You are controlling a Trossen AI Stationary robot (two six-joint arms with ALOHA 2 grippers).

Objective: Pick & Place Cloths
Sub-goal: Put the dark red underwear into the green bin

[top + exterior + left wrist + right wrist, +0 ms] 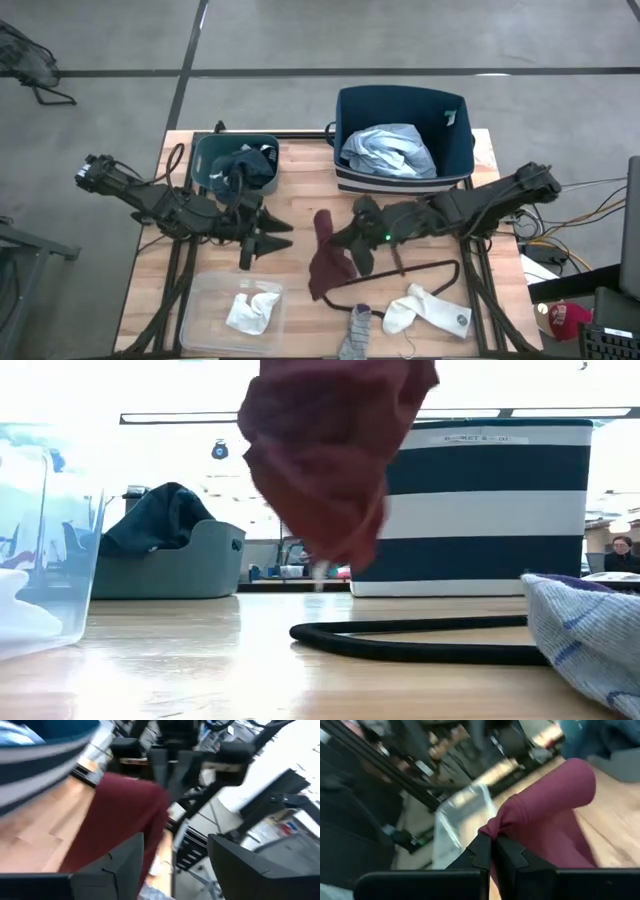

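Observation:
The maroon piece [328, 262] hangs from my right gripper [338, 240], which is shut on it over the table's middle. In the low view the maroon piece [335, 455] dangles above the wood. My left gripper [275, 233] stands open just to the left of it, holding nothing. A light blue shirt [388, 152] lies in the striped basket [345, 178]. Dark navy clothes [245, 165] fill the grey bin [203, 160]. A white sock [252, 312] lies in the clear tray [205, 295]. Another white sock [432, 308] and a grey sock [358, 335] lie on the table near its front edge. My right gripper pinches a bunched fold at the maroon piece's upper end [506, 826] between its two fingers [481, 851]. The fingers come from the table's right side, slanting slightly down. The cloth hangs slack below them, its lower end [322, 555] clear of the table.
A thin black wire hanger [400, 275] lies on the table under and to the right of the hanging cloth, and shows in the low view as a black hanger [420, 640]. The basket and bin stand along the far edge. Bare wood shows between the two grippers and the bins.

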